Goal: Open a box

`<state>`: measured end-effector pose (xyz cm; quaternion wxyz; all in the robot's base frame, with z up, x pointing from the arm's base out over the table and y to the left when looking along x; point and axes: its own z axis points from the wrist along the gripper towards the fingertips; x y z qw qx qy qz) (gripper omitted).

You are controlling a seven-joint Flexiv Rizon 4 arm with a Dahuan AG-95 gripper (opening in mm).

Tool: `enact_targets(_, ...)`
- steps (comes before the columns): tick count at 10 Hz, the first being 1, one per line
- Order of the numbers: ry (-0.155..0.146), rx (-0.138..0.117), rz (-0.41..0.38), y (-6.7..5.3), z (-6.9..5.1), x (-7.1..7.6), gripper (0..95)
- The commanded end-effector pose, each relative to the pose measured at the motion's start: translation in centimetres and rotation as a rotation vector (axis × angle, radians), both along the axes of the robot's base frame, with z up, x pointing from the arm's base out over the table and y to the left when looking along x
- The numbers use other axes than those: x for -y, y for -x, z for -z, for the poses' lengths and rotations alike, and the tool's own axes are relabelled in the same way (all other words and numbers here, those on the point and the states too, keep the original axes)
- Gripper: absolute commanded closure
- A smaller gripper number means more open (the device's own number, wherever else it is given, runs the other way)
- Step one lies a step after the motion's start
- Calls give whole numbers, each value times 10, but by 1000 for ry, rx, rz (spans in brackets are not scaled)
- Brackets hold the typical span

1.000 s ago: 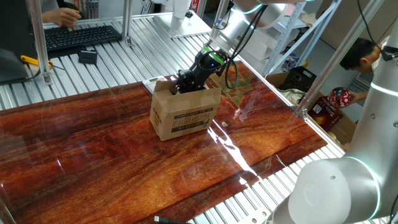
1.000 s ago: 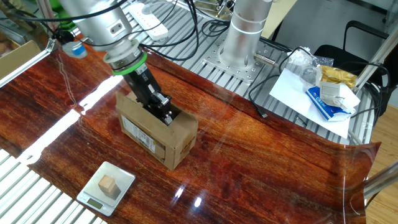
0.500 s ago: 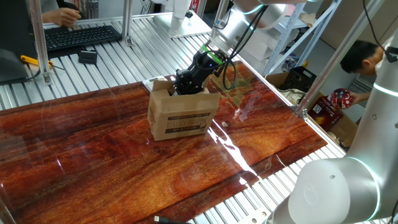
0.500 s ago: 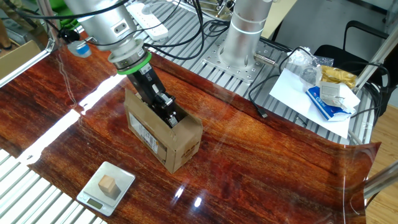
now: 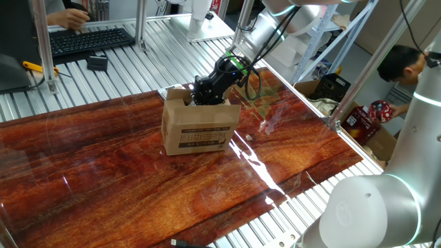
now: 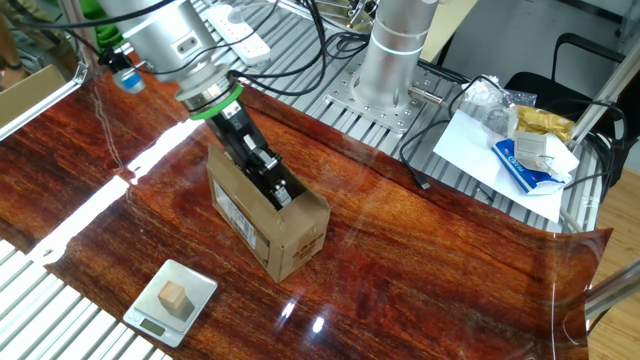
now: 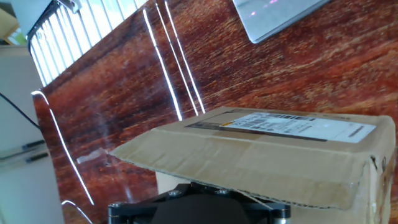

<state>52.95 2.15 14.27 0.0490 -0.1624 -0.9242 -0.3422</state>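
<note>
Box (image 5: 196, 129) has swung round; scale (image 6: 170, 297) with cube (image 6: 175, 296) near.

One fixed view looks down across the table (image 5: 103, 172) from a near corner, arm beyond. The other fixed view faces back from the opposite side. Both share the box (image 5: 196, 127) mid-table. The hand view sits close against the box's flap (image 7: 249, 165).
</note>
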Motion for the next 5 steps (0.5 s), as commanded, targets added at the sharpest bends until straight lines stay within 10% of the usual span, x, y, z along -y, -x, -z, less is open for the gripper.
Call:
enact_targets(1,-17,-8,16,0,-1,-3,950)
enact_targets(5,-40,-17,52,1,-5,-8,950)
